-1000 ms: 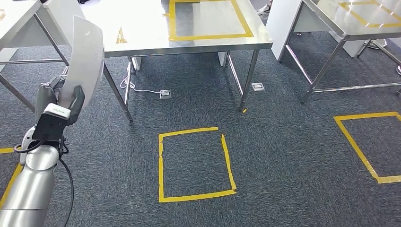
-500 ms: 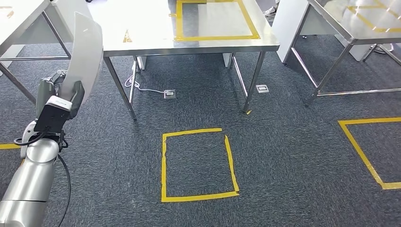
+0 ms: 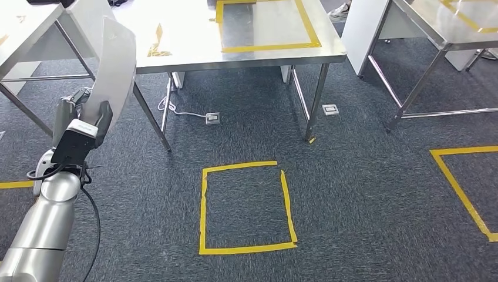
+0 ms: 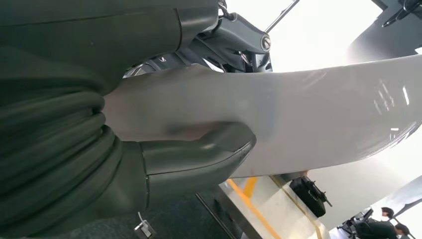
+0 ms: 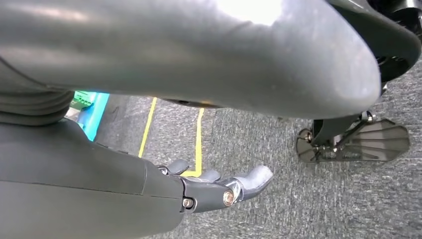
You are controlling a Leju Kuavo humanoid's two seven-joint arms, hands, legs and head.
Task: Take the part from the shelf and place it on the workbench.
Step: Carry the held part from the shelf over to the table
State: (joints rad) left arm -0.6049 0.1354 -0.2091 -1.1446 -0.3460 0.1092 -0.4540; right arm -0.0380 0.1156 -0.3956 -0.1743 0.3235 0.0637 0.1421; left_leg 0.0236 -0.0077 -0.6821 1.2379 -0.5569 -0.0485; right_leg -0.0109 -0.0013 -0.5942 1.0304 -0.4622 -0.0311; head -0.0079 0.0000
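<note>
While the left hand (image 3: 82, 120) is gripping the part (image 3: 114, 67) (a pale curved panel) upright near the workbench (image 3: 194, 50), the right hand (image 5: 219, 191) is hanging empty, fingers loosely extended.

Bright overhead light washed out the steel table (image 3: 194, 41) top in glare; the carpet (image 3: 364, 194) looked sharp, while the left wrist view blew white behind a soft, blurred foreground.

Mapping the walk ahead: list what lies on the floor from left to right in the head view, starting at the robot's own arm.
Left hand gripping the pale curved part → white cable → floor socket → yellow tape square → second floor socket → yellow tape outline at the right edge.
</note>
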